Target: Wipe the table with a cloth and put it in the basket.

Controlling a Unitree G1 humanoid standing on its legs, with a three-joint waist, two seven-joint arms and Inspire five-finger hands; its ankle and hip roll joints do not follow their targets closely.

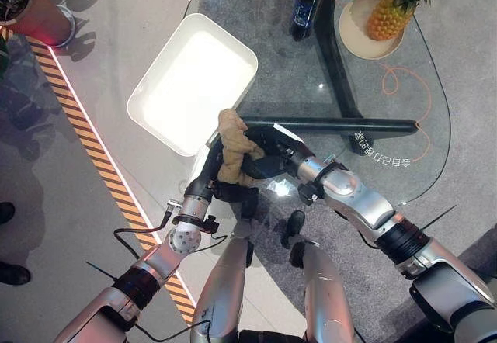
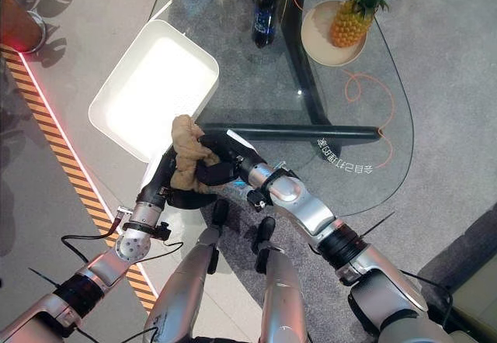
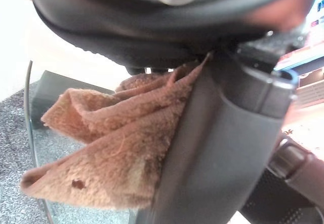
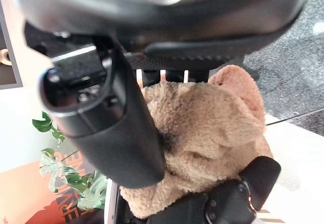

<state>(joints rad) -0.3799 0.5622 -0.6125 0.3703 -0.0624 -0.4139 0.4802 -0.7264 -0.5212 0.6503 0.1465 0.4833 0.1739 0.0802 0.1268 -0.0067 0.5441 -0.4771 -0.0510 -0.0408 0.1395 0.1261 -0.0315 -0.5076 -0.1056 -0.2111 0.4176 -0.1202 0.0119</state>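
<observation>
Both robot hands meet at the worktop's (image 1: 404, 126) near-left edge. The right robot hand grips the bunched cloth and the left robot hand (image 1: 208, 174) is still open around it, just near of the white basket (image 1: 147, 98). Risk: uncoordinated release could drop the cloth outside the basket. Fingertips are hidden under the cloth.
</observation>
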